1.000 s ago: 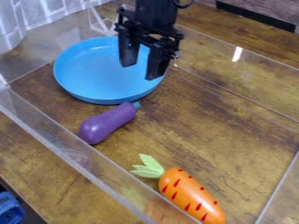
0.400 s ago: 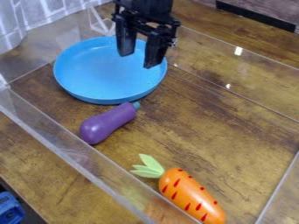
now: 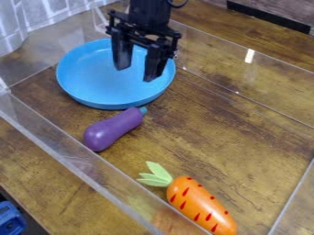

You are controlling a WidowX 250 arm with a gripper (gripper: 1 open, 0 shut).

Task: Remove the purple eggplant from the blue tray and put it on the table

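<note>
The purple eggplant (image 3: 113, 128) lies on the dark wood table (image 3: 233, 119), just outside the front rim of the blue tray (image 3: 92, 78), its teal stem cap pointing toward the tray. The tray holds nothing. My gripper (image 3: 138, 62) hangs open and empty above the right part of the tray, well above and behind the eggplant, its black fingers (image 3: 154, 64) pointing down.
An orange carrot (image 3: 196, 202) with green leaves lies at the front right of the table. Clear acrylic walls (image 3: 73, 151) border the table along the front left and the back.
My gripper has moved left and slightly up, from over the tray's right rim to further over the tray. The eggplant and carrot have not moved.
</note>
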